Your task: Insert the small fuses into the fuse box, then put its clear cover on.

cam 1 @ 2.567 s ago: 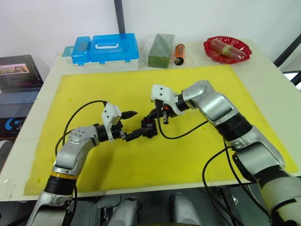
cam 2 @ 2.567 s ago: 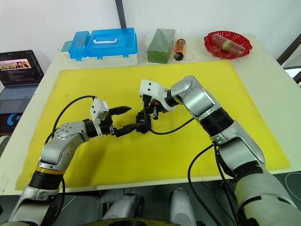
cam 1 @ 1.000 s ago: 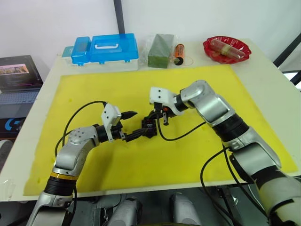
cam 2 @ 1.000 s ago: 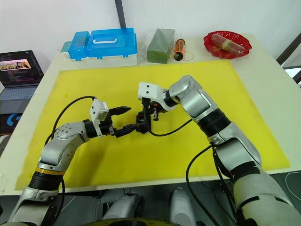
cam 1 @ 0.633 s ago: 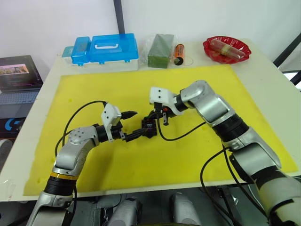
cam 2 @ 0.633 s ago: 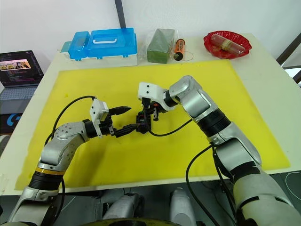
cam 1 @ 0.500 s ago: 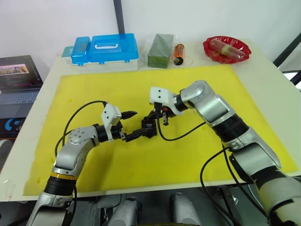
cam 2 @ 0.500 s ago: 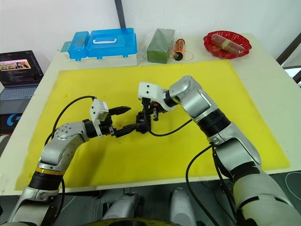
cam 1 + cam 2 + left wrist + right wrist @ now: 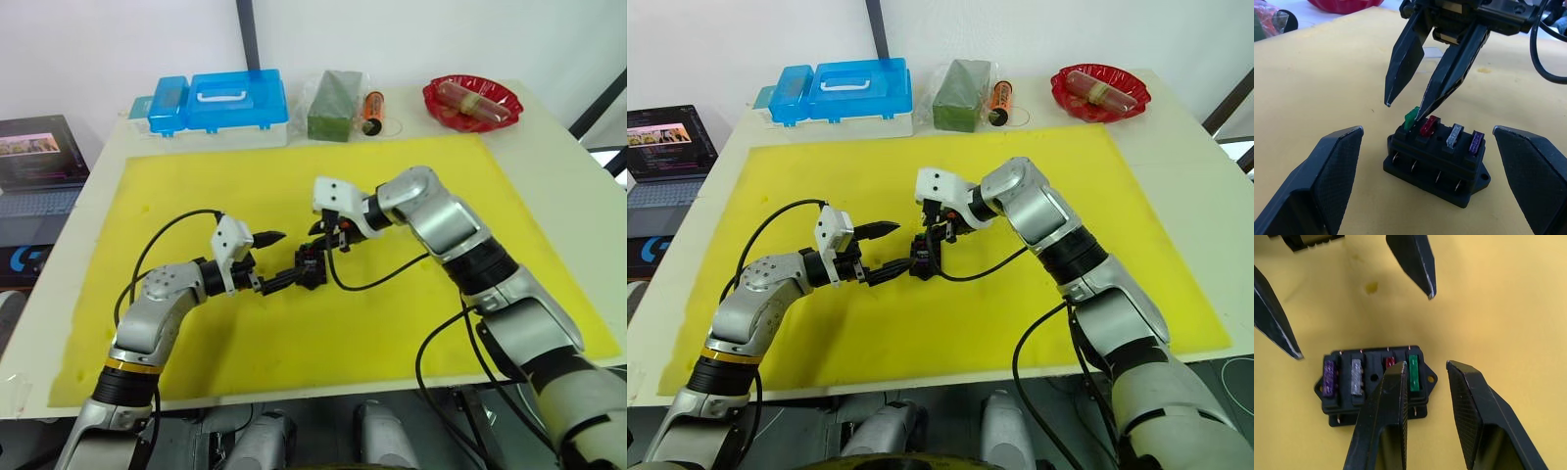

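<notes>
- The right tool (image 9: 1425,382) hangs over the fuse box (image 9: 1436,161), released, 1 finger tip touching the green fuse (image 9: 1410,118).
- The left tool (image 9: 1427,147) is spread wide, its 2 fingers either side of the box, apart from it.
- 4 fuses sit in the box: green, red (image 9: 1429,126), pale (image 9: 1454,135), purple (image 9: 1476,143).
- The box rests on the yellow mat (image 9: 392,323) mid-desk.
</notes>
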Tool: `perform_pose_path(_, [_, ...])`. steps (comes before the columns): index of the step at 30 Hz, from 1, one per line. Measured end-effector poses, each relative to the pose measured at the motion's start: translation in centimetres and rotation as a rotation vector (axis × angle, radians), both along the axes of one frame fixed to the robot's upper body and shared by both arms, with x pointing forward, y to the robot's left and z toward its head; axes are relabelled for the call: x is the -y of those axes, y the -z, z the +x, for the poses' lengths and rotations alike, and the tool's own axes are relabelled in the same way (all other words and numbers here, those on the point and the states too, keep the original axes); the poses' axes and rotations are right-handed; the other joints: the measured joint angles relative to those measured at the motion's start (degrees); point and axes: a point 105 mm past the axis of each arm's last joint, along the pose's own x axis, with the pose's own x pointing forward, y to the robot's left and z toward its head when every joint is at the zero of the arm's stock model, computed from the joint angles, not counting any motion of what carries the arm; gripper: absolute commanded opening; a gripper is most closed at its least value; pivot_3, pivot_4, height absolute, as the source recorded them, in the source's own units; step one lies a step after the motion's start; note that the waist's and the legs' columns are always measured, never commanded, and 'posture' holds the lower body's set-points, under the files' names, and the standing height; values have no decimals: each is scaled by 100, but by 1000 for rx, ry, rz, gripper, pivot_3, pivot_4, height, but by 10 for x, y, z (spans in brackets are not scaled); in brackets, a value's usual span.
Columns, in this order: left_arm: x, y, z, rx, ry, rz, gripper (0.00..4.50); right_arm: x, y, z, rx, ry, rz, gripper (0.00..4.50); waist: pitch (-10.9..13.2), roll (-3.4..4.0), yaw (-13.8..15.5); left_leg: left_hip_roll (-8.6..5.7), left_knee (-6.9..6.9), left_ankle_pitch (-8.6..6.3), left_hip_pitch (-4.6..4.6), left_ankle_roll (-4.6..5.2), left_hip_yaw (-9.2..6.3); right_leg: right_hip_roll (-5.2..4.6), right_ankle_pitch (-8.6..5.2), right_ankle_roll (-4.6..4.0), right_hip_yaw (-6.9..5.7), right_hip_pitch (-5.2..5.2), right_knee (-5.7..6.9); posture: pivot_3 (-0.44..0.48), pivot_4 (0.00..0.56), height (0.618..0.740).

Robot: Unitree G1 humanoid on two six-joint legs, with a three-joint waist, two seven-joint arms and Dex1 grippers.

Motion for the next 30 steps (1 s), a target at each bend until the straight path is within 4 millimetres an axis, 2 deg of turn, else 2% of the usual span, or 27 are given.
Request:
perform_pose_path(5, [0,0,0,0,2,0,4500,-1,-8,-5,-82,8,83,1385,0,0,4,0,0,0,-1,0,0,0,0,0,0,0,0,0,150,740])
perform_pose_path(10, [0,-1,0,3,3,0,4500,-4,-14,-10,-81,1,118,1385,-1,-2,2,0,0,0,0,0,0,0,0,0,1,-1,1,0,150,740])
perform_pose_path(13, [1,-2,1,6,5,0,4500,-1,-5,-10,-99,20,120,770,-1,-2,7,-1,0,0,-2,0,0,-1,0,0,1,0,1,0,150,740])
perform_pose_path(15, [1,-2,1,6,5,0,4500,1,-1,-10,-102,31,118,142,-1,-2,4,-1,0,0,-1,0,0,-1,0,0,1,-1,1,0,150,740])
perform_pose_path(16, [1,-2,1,7,6,0,4500,3,2,-9,-101,38,114,16,-1,-2,4,-1,0,0,-1,0,0,-1,0,0,1,-1,1,0,150,740])
perform_pose_path(30, [1,-3,0,9,15,2,4500,5,6,-9,-104,53,116,16,-1,-2,3,-1,0,0,-1,0,1,-1,0,0,1,-2,1,0,150,740])
